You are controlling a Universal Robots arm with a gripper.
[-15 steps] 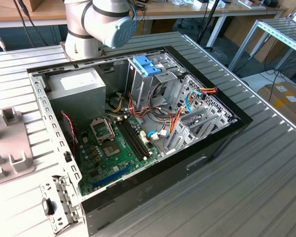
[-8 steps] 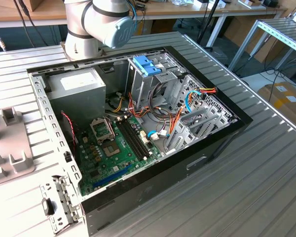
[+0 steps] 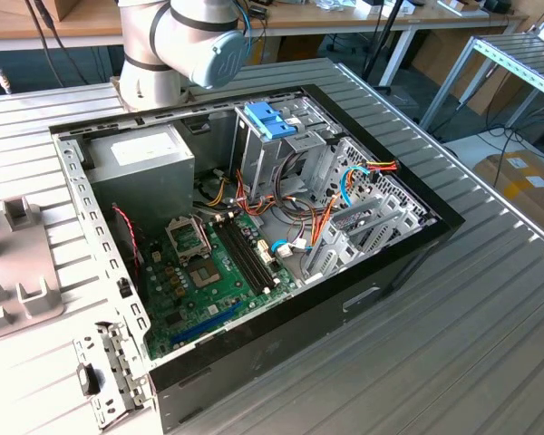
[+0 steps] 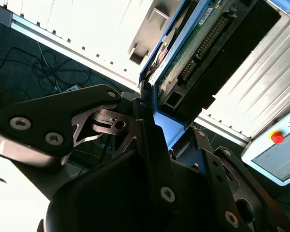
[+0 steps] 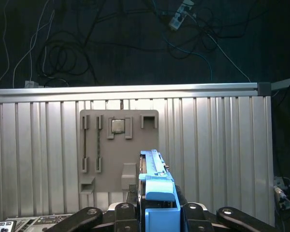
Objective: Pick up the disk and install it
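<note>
Tool (image 5: 158, 207) is clamped on the disk (image 5: 153, 166), one finger each side of its blue carrier (image 5: 159, 189). The disk stands edge-on, off the bench. In the second wrist view, one face shows a bare circuit board (image 4: 195, 31) and pin connector (image 4: 207, 44). My read: stiff, dense, shock-sensitive, slick metal, so grip the carrier sides, never the board. Beyond it: grey fixture tray (image 5: 118, 145) on the ribbed bench (image 5: 217, 145). Exterior view: open computer case (image 3: 254, 358), with drive cage (image 3: 295, 154) at 1 o'clock and power supply (image 3: 140, 163) at 11.
</note>
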